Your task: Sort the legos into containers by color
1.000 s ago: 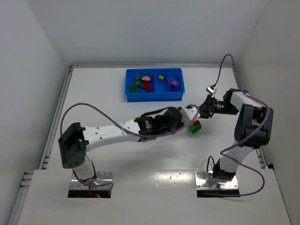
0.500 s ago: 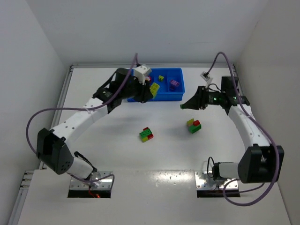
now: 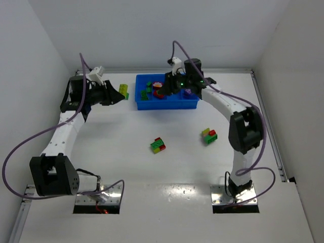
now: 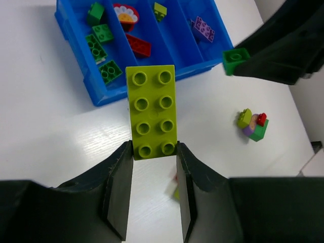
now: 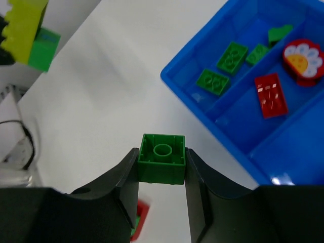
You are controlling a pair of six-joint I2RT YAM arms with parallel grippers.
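Left gripper (image 4: pixel 154 152): pinching the near end of the yellow-green brick (image 4: pixel 153 111), studs up, most of its length jutting past the fingertips; jaws parted only by the brick's width.
Right gripper (image 5: pixel 162 167): clamped on two sides of the small green brick (image 5: pixel 162 158); touching nothing else.
Just changed, left: a second back, stretched across mid-table towards the right gripper; half a second back, over the tray (image 3: pixel 167 105); now swung out beyond the tray's left end, brick not dropped.
Just changed, right: moved from beside the tray's right end to above its left half.
Meaning for the task: probably two bricks lifted for sorting; green close to its slot, yellow-green carried away from its own and needing a return pass.
Ahead of left gripper: green compartment nearest, then red, then the one with a small yellow-green piece, purple farthest.
Under right gripper: by the wrist view, bare table just outside the tray's corner, green compartment just beside.
Nearer the arm bases than both grippers: first clump (image 3: pixel 158 145) and second clump (image 3: pixel 209 135), mixed colours, on the open table, well apart from the tray, not yet split.
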